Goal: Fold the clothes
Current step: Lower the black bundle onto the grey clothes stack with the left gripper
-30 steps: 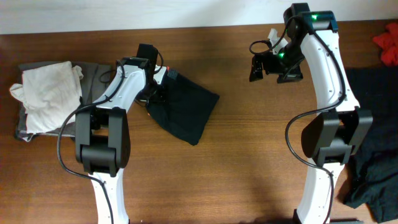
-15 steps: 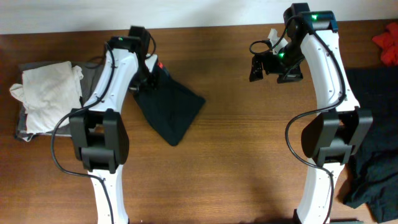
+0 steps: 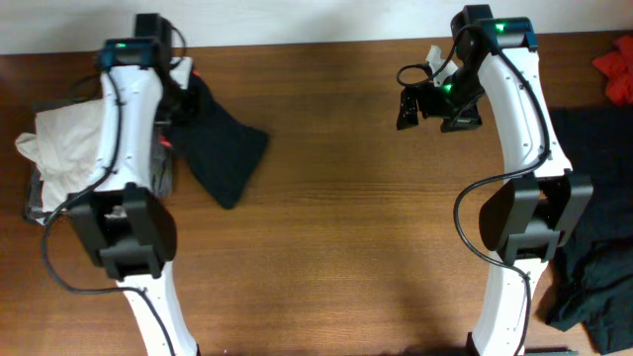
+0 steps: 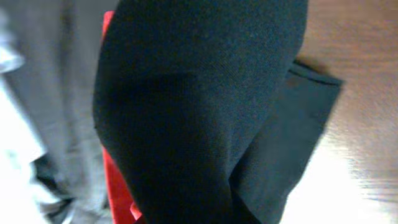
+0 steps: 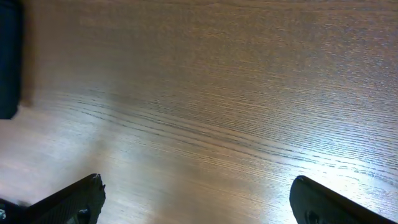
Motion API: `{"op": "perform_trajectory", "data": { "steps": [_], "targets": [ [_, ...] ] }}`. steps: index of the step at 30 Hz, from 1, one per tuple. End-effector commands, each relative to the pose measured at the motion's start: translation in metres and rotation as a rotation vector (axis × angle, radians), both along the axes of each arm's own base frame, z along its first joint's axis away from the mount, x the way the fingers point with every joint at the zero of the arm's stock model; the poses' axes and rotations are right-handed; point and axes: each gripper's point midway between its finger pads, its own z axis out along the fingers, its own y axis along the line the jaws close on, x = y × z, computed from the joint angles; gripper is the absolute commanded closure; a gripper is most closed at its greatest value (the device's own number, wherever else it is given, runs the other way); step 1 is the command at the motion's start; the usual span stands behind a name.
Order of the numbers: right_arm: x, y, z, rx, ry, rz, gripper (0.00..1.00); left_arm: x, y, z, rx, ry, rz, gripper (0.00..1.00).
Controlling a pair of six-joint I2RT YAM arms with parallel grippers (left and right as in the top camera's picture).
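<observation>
A folded black garment hangs from my left gripper at the table's back left, its lower end trailing on the wood. It fills the left wrist view, hiding the fingers; a red strip shows beside it. A stack of folded clothes, white over grey, lies just left of the gripper. My right gripper is open and empty above bare wood at the back right; its fingertips are wide apart.
A heap of dark clothes lies at the right edge of the table, with a red garment at the far right corner. The brown wooden table spans the view between the arms.
My left gripper has carried the black garment leftward, from the middle-left of the table to beside the folded stack. The right arm has not moved.
</observation>
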Motion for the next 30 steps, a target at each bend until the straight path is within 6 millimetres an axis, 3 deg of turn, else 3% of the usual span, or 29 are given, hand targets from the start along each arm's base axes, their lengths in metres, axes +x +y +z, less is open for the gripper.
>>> {"op": "perform_trajectory", "data": {
  "steps": [1,10,13,23,30],
  "targets": [
    [0.000,-0.002,0.004,-0.011,-0.008,-0.005,0.01,0.003,0.024,0.052,0.023,-0.131,0.018,1.00],
    [0.000,-0.002,0.004,-0.011,-0.008,-0.005,0.01,0.014,0.068,0.112,0.053,-0.307,0.099,1.00],
    [-0.001,-0.001,0.004,-0.011,-0.008,-0.004,0.01,0.014,0.084,0.124,0.062,-0.341,0.129,1.00],
    [0.000,-0.002,0.004,-0.011,-0.008,-0.005,0.01,0.000,0.143,0.124,0.093,-0.341,0.249,1.00],
    [0.000,-0.002,0.004,-0.011,-0.008,-0.005,0.01,-0.013,0.170,0.116,0.097,-0.313,0.308,1.00]
  ]
}}
